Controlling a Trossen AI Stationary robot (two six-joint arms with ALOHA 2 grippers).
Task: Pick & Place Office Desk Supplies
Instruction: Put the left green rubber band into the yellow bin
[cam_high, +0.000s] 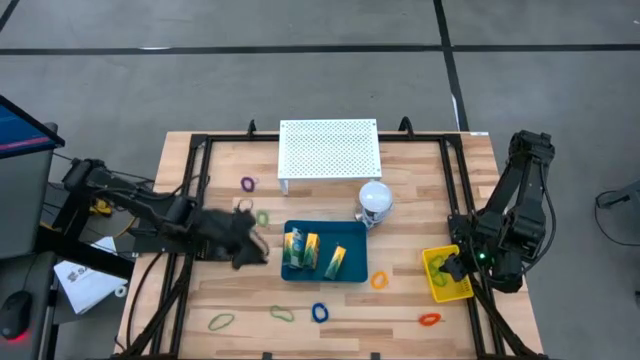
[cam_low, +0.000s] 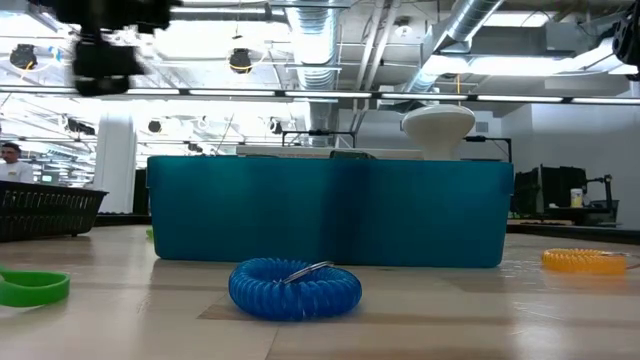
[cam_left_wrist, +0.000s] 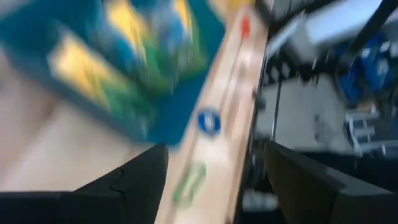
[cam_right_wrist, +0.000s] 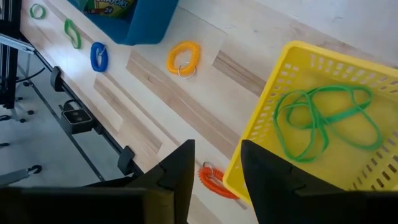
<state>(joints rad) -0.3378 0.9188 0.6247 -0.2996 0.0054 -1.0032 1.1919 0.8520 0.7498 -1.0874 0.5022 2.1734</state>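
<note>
the left claw (cam_high: 252, 248) hangs just left of the blue tray (cam_high: 325, 274) at mid surface (cam_high: 400, 300), its 2 fingers (cam_left_wrist: 134, 186) spread wide with nothing between them. the right claw (cam_high: 455, 266) hovers over the yellow basket (cam_high: 448, 277) at the surface's right side; its fingers (cam_right_wrist: 180, 171) stand parted with a gap and hold nothing.

in the tray lie the crayon box (cam_high: 297, 247) and 2 green-yellow packets (cam_high: 336, 261). a green band (cam_right_wrist: 323, 121) lies tangled in the basket.

loops lie loose on the wood: a purple loop (cam_high: 248, 184) near the white board (cam_high: 330, 150), a green loop (cam_high: 262, 216) just right of the left claw, an orange loop (cam_high: 380, 281) just right of the tray, a red loop (cam_high: 430, 320) near the front edge below the basket, a blue loop (cam_high: 320, 313) in front of the tray, and 2 more green loops (cam_high: 220, 322) left of it along the front. a white ball (cam_high: 375, 197) stands between the board and the tray.
</note>
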